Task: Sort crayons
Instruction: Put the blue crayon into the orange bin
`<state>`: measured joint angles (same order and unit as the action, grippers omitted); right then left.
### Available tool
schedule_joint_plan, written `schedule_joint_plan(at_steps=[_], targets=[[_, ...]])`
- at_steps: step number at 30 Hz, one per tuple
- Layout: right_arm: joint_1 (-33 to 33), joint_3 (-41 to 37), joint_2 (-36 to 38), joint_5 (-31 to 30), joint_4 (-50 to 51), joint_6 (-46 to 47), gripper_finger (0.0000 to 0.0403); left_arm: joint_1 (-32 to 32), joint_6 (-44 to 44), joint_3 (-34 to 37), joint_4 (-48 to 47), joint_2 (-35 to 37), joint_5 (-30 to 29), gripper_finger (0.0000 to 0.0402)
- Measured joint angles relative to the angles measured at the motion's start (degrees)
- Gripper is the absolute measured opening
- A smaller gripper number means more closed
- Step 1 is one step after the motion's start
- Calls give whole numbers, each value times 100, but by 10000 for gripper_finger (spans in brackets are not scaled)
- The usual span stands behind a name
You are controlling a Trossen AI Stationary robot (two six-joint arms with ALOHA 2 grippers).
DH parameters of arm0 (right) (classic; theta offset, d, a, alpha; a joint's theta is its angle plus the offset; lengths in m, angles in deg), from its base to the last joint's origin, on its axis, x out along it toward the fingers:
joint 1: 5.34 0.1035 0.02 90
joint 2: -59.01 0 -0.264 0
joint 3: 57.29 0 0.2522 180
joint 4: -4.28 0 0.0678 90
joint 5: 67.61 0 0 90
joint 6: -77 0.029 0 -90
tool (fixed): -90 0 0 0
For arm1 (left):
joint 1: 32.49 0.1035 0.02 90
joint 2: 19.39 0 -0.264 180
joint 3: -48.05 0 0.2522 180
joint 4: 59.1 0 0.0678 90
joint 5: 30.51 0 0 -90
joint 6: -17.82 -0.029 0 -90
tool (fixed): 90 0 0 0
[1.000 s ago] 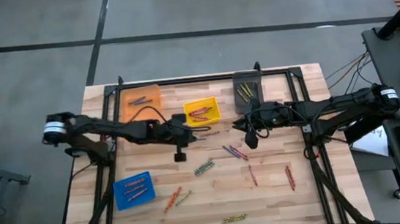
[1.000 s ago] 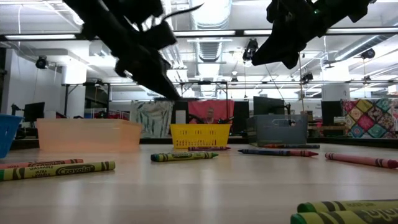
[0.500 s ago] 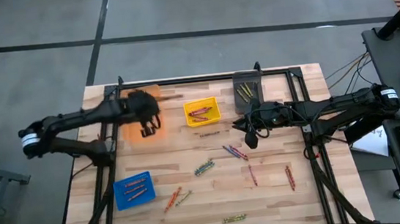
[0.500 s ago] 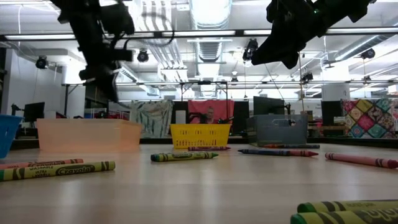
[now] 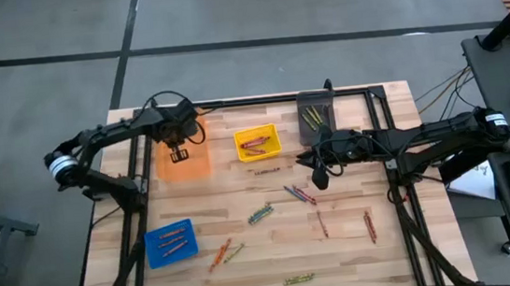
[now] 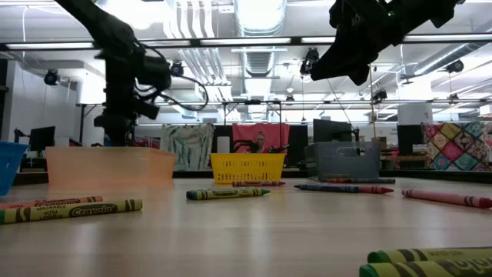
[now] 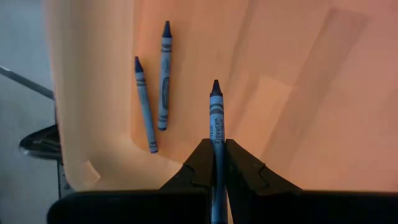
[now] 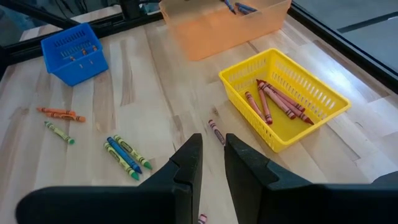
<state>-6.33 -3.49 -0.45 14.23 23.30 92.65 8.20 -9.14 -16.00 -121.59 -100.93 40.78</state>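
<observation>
Wooden table [image 5: 349, 246], upper left: left gripper [image 7: 216, 163] pinching a blue crayon [image 7: 215, 124] over the orange bin [image 7: 292, 81], likely for dropping beside two matching blues; right gripper [image 8: 211, 163] waiting centre, slightly parted, empty.

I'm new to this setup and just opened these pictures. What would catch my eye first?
Probably the left pincer, shut on a blue crayon and hanging over the orange bin at the table's far left, where two more blue crayons already lie. Next, the yellow basket of red crayons near the middle back, with loose crayons scattered across the wooden table below the raised right pincer.
</observation>
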Motion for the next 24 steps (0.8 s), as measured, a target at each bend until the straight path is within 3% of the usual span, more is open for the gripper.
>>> schedule_joint_plan(at_steps=[10, 24], targets=[[0, 0, 0, -88, 2, 29, 57, 46, -271, -624, 83, -928, 21, 0], [0, -2, 0, -88, 48, 27, 57, 245, -602, -899, 280, -1449, 371, 0]])
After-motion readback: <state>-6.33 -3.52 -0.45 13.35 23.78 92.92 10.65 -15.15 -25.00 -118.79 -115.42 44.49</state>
